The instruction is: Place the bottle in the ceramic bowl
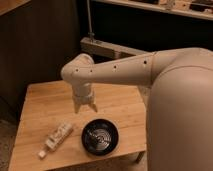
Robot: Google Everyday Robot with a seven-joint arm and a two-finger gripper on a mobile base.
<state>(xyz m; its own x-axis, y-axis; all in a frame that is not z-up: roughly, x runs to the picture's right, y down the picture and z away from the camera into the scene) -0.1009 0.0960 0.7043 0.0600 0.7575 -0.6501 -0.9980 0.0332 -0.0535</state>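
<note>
The bottle (56, 137) lies on its side on the wooden table (40, 105), near the front left, its white cap towards the front-left corner. The ceramic bowl (100, 136) is a glossy black round bowl with ring reflections and stands to the right of the bottle, near the table's front edge. My gripper (85, 108) points down above the table, behind the gap between bottle and bowl and apart from both. Its two fingers are spread and hold nothing.
My white arm and large body (175, 100) fill the right side of the view and hide the table's right end. A dark wall and a metal frame (107, 47) stand behind the table. The floor shows at the front left.
</note>
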